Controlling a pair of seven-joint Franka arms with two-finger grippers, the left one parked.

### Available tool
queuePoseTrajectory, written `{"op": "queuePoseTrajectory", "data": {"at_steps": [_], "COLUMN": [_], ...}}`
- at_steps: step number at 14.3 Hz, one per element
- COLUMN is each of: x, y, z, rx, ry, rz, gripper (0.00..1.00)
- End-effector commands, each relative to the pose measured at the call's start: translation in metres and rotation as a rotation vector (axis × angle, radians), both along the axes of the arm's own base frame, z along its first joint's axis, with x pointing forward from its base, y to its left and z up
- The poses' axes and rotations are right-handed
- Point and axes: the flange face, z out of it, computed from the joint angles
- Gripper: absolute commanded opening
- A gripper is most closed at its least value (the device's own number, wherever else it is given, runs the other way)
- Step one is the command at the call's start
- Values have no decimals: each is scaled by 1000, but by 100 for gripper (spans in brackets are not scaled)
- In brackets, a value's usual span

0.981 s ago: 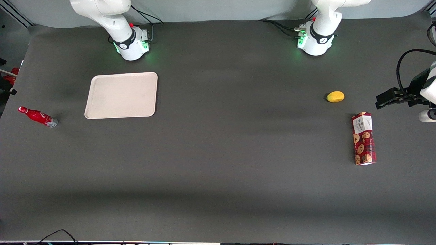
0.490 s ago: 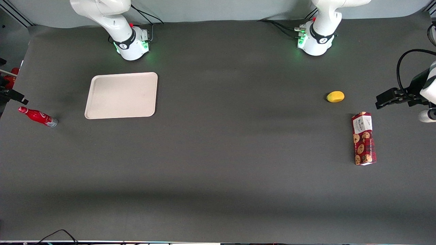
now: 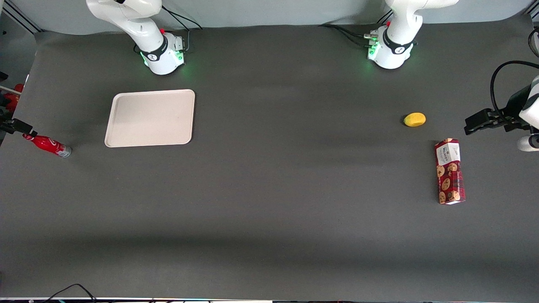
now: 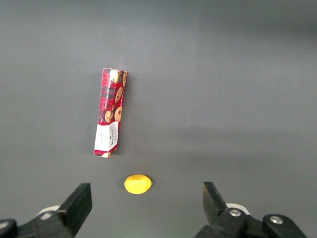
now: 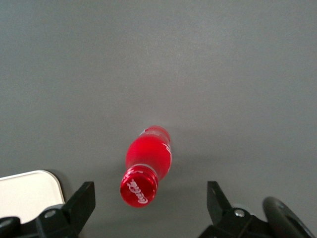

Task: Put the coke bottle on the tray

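The coke bottle (image 3: 47, 144) stood on the dark grey tabletop (image 3: 269, 198) at the working arm's end, a small slim red bottle with a white script logo on its glossy side, a red cap and a silvery base. In the front view its cap leaned toward ten o'clock from the base. From the right wrist camera the coke bottle (image 5: 145, 171) was seen nearly end-on, its round cap carrying the white script and the smooth red shoulder swelling out below it.

The hand (image 5: 148, 203) hung above the bottle with its two black fingers spread wide, one on each side of the cap and clear of it, gripping nothing. In the front view only a dark part of the hand (image 3: 16, 126) showed at the tabletop's edge, just above the cap.

The tray (image 3: 150, 118) lay flat near the bottle, at about two o'clock from it in the front view and not touching it: a matte cream-beige rectangle with rounded corners and a low raised rim. One rounded corner of the tray (image 5: 27, 191) showed in the wrist view.

Toward the parked arm's end lay a small yellow oval fruit (image 3: 414, 119) and, nearer the front camera, a long red cookie box (image 3: 449, 171) printed with biscuits.
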Motion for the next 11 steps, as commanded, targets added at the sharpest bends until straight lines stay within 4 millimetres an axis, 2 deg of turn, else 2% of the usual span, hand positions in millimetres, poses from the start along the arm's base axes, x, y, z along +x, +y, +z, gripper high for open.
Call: {"op": "queuePoseTrajectory", "data": {"at_steps": [1,11], "x": [4,10], "y": [-6,-1], "z": [-6,-19], "rx": [-3,-1], "ry": [-7,20], "rz": [20,29], "gripper": [100,100]}}
